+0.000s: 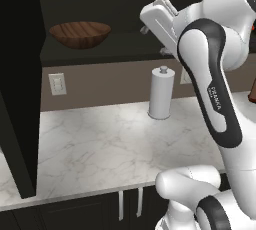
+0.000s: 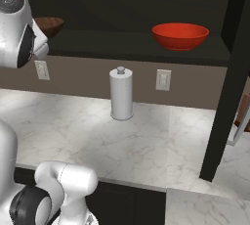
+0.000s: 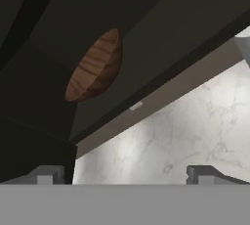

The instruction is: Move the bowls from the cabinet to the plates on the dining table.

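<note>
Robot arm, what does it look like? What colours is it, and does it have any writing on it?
The arm is glossy white with rounded, chunky segments and dark grey bands at its joints. One dark band carries small pale lettering, too small to read for sure. The claw has two small grey finger tips with blocky, squared ends.

Wooden bowl [image 1: 80, 34] sits upper left in the cabinet [image 1: 20, 99], red bowl [image 2: 180, 35] upper right, paper-towel holder [image 1: 161, 93] on the counter [image 1: 100, 144] below.

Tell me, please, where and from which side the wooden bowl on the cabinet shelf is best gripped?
Grip the wooden bowl at its front rim, one finger inside and one outside. It sits upright on the open cabinet shelf, too wide to span, so come in level from the front. The end effector is open.
</note>
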You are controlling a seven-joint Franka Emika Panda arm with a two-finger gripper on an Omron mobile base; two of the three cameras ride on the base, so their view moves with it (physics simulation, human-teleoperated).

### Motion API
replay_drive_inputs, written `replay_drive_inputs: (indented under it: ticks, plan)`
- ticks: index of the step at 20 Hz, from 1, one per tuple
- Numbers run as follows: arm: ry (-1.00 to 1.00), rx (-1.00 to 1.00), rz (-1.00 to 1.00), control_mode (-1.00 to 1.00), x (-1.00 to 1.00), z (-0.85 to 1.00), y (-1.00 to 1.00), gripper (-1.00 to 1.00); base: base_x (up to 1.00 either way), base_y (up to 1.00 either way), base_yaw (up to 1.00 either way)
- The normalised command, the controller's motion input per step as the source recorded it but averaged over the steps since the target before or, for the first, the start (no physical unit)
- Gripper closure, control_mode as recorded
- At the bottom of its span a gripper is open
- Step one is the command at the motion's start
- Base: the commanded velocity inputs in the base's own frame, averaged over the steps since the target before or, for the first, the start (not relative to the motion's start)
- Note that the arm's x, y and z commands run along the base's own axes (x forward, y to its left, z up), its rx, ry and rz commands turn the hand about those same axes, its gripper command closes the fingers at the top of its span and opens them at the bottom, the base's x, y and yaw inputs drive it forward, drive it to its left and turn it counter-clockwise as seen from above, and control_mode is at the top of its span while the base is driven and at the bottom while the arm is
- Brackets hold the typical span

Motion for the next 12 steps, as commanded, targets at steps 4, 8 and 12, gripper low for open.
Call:
replay_drive_inputs:
  ticks: [4,8,12]
  plan:
    - [-0.04,0.02,0.1,-1.0,0.35,-0.09,0.0,-1.0,0.0,0.0,0.0]
    - [-0.01,0.01,0.09,-1.0,0.24,0.0,0.03,-1.0,0.0,0.0,0.0]
    - [0.0,0.0,0.07,-1.0,0.28,0.0,0.03,-1.0,0.0,0.0,0.0]
